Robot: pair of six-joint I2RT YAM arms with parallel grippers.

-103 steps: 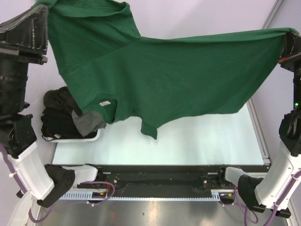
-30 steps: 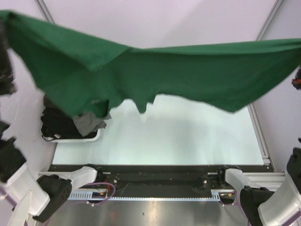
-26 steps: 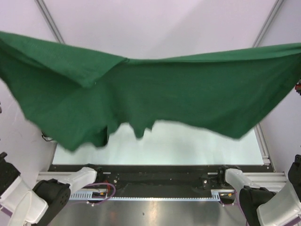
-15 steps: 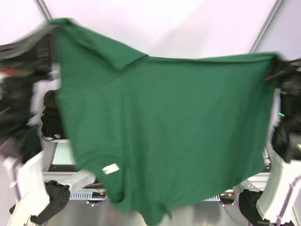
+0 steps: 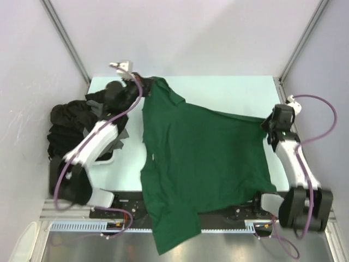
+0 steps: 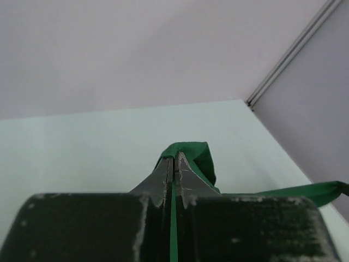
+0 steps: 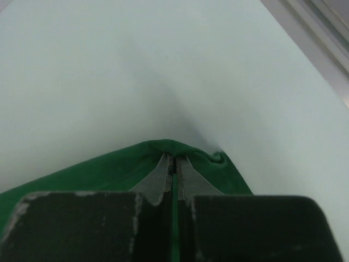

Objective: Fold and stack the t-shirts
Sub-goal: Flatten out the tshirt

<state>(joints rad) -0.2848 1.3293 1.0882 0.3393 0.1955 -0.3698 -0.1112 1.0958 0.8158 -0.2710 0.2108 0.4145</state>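
Down onto the counter (image 5: 229, 93) comes the green t-shirt (image 5: 202, 158), its near end seemingly draped over the front edge. Farther back, the left tool (image 6: 174, 162) and right tool (image 7: 173, 161) each pinch its edge. Letting go could let the overhang drag it crooked.

A robotics lab test cell: plain pale wall panels (image 5: 191, 38) in bare metal frame posts (image 5: 65, 41) box in a pale green table (image 5: 229, 93). Two white-and-black robot arms (image 5: 292, 158) are bolted to a black rail (image 5: 125, 199) at its near edge, trailing purple cables (image 5: 330, 112).
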